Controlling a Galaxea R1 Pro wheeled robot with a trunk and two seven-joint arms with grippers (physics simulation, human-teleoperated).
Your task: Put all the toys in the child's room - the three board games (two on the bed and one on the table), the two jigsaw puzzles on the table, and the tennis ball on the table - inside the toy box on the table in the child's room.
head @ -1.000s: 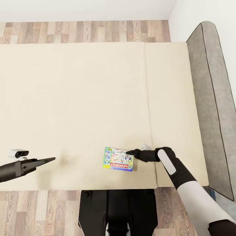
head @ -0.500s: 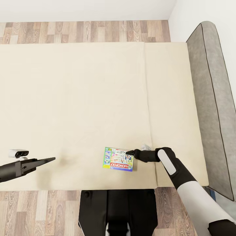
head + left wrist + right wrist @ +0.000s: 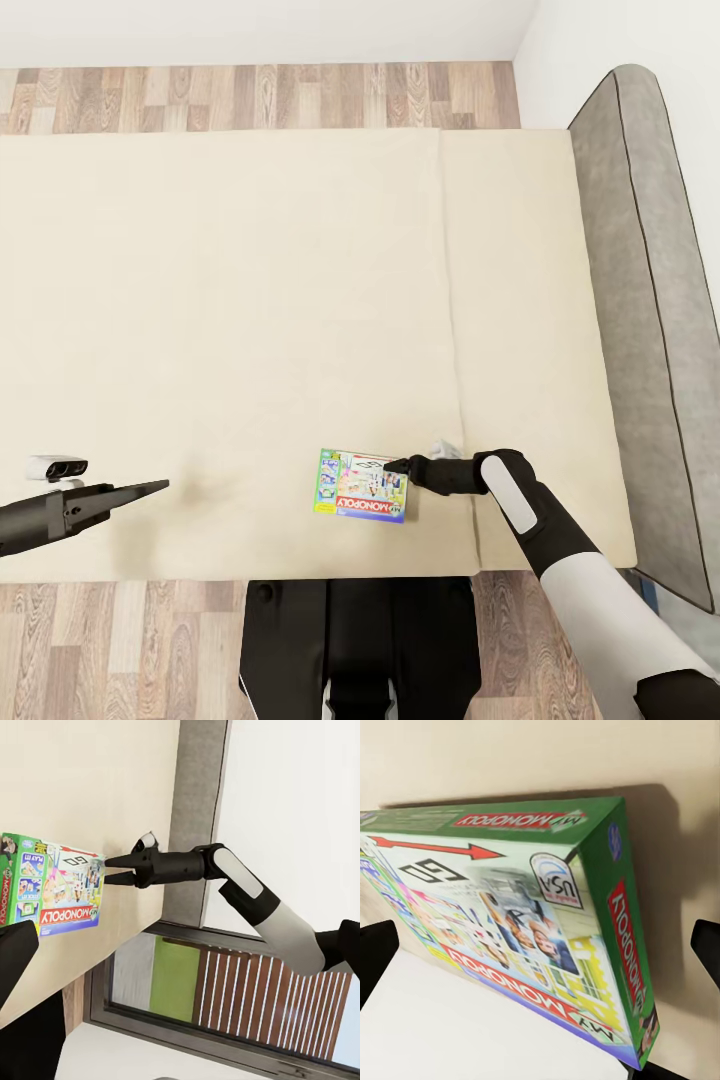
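Observation:
A green Monopoly board game box (image 3: 362,485) lies flat on the cream bed (image 3: 250,300), close to its near edge. My right gripper (image 3: 390,466) is level with the box's right side, open, its tips at that edge. In the left wrist view the right gripper (image 3: 106,870) shows a small gap between its two fingertips, just off the box (image 3: 49,889). The right wrist view looks at the box (image 3: 510,915) up close, with a dark finger (image 3: 375,960) at each side. My left gripper (image 3: 160,487) hovers open over the bed's near left part, holding nothing.
A grey padded headboard (image 3: 650,300) runs along the bed's right end, against a white wall. Wooden floor (image 3: 250,95) lies beyond the far side and along the near edge. My dark base (image 3: 350,640) stands against the bed's near edge.

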